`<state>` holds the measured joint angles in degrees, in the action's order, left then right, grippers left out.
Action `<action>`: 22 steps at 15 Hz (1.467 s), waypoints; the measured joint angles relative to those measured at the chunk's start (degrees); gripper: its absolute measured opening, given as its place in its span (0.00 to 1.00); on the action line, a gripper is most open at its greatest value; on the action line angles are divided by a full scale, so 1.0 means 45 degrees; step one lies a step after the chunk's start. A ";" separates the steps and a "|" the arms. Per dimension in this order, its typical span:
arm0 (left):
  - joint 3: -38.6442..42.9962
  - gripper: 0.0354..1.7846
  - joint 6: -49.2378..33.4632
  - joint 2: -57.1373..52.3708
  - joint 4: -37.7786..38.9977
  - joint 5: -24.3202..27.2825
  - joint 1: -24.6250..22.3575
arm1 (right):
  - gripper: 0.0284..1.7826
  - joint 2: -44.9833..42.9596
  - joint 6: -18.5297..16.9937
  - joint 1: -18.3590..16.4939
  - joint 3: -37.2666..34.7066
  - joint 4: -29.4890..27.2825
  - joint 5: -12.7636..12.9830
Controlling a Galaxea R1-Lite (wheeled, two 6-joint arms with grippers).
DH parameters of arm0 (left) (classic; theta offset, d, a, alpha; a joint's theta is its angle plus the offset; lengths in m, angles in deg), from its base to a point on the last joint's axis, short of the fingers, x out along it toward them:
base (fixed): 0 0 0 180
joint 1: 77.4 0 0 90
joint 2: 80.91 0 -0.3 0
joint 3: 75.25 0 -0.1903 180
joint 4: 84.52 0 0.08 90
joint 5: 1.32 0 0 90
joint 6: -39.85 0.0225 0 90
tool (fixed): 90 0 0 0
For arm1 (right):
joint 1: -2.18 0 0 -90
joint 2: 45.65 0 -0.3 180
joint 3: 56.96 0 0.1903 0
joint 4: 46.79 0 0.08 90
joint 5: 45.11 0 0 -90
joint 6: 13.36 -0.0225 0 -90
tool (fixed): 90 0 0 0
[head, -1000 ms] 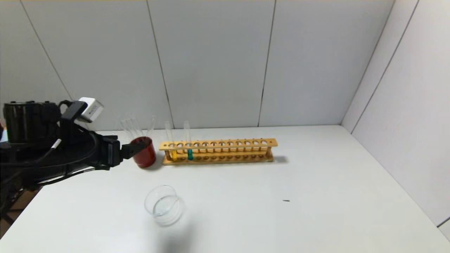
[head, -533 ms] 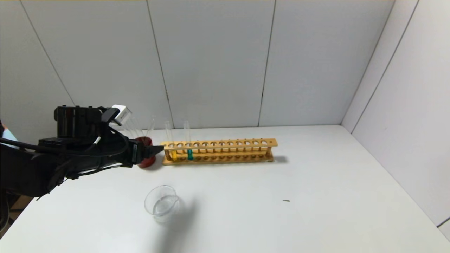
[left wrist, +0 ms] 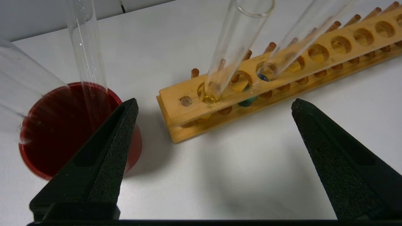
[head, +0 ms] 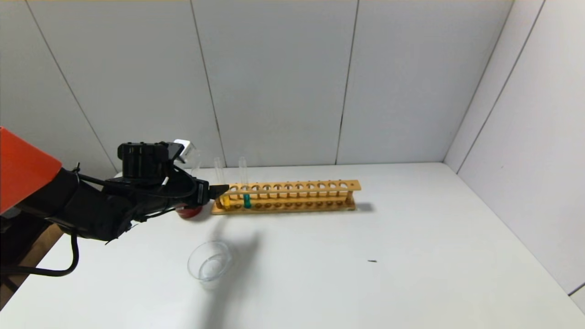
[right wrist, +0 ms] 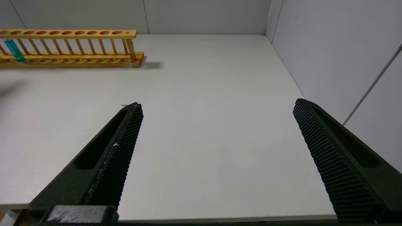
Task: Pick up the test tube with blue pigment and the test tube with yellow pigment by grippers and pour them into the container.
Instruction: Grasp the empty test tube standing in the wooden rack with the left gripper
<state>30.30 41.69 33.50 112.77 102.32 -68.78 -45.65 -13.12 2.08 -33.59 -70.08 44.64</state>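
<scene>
Wooden rack: on bench.
Yellow tube: upright, mouth up, leftmost.
Blue tube: upright, beside it.
Left gripper: released, near rack end.
Right gripper: released, apart.

No readable text, label, brand, number or sign shows anywhere.

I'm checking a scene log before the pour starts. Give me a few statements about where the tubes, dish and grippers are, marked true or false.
1. Yellow test tube and blue test tube stand in the wooden rack. True.
2. The left gripper grips the yellow tube. False: it is open, beside the rack's end.
3. The glass container holds blue liquid. False: it looks clear.
4. The right gripper is open over bare table. True.
5. Clear tubes lean in the red cup. True.
</scene>
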 joint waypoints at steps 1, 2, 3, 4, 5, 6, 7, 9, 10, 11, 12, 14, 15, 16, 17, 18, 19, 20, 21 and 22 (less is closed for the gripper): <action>-0.0287 0.96 0.0000 0.0241 -0.0008 -0.0014 0.0005 | 0.98 0.0000 0.0000 0.0000 0.0000 0.0000 0.0005; -0.0542 0.96 0.0000 0.0436 -0.0024 -0.0043 0.0014 | 0.98 0.0000 0.0000 0.0000 0.0000 0.0000 0.0000; -0.0794 0.96 -0.0005 0.0615 -0.0051 -0.0130 0.0014 | 0.98 0.0000 0.0000 0.0000 0.0000 0.0000 0.0000; -0.1065 0.96 0.0000 0.0791 -0.0073 -0.0276 0.0024 | 0.98 0.0000 0.0000 0.0000 0.0000 0.0000 0.0000; -0.1338 0.96 -0.0005 0.0981 -0.0092 -0.0428 0.0024 | 0.98 0.0000 0.0000 0.0000 0.0000 0.0000 0.0005; -0.1547 0.96 0.0000 0.1159 -0.0092 -0.0509 0.0024 | 0.98 0.0000 0.0000 0.0000 0.0000 0.0000 0.0005; -0.1653 0.96 0.0005 0.1300 -0.0051 -0.0520 0.0030 | 0.98 0.0000 -0.0005 0.0000 0.0000 0.0000 0.0005; -0.1848 0.96 0.0014 0.1509 -0.0062 -0.0515 0.0038 | 0.98 0.0000 -0.0005 0.0000 0.0000 0.0000 0.0000; -0.1934 0.96 0.0019 0.1606 -0.0062 -0.0509 0.0038 | 0.98 0.0000 -0.0005 0.0000 0.0000 0.0000 0.0000; -0.2007 0.95 0.0014 0.1718 -0.0038 -0.0520 0.0038 | 0.98 0.0000 0.0000 0.0000 0.0000 0.0000 0.0000; -0.2045 0.93 0.0019 0.1801 -0.0014 -0.0515 0.0054 | 0.98 0.0000 -0.0005 0.0000 0.0000 0.0000 0.0005; -0.2110 0.83 0.0014 0.1923 -0.0008 -0.0509 0.0116 | 0.98 0.0000 -0.0005 0.0000 0.0000 0.0000 0.0000; -0.2162 0.77 0.0019 0.1967 -0.0024 -0.0504 0.0154 | 0.98 0.0000 0.0000 0.0005 0.0000 0.0000 0.0005; -0.2235 0.68 0.0024 0.2016 -0.0030 -0.0496 0.0238 | 0.98 0.0000 0.0000 0.0005 0.0000 0.0000 0.0000; -0.2346 0.58 0.0024 0.2064 -0.0033 -0.0498 0.0325 | 0.98 0.0000 0.0000 0.0011 0.0000 0.0000 0.0005; -0.2425 0.47 0.0019 0.2097 -0.0062 -0.0504 0.0412 | 0.98 0.0000 0.0000 0.0005 0.0000 0.0000 0.0005; -0.2465 0.36 0.0019 0.2116 -0.0076 -0.0520 0.0479 | 0.98 0.0000 0.0000 0.0005 0.0000 0.0000 0.0000; -0.2473 0.27 0.0014 0.2121 -0.0106 -0.0523 0.0498 | 0.98 0.0000 0.0000 0.0000 0.0000 0.0000 0.0005; -0.2487 0.19 0.0035 0.2121 -0.0111 -0.0553 0.0515 | 0.98 0.0000 -0.0005 0.0005 0.0000 0.0000 0.0005; -0.2487 0.17 0.0049 0.2113 -0.0116 -0.0563 0.0528 | 0.98 0.0000 0.0000 0.0000 0.0000 0.0000 0.0005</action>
<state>19.11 41.91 43.01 112.25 99.78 -66.40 -45.65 -13.12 2.08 -33.59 -70.08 44.67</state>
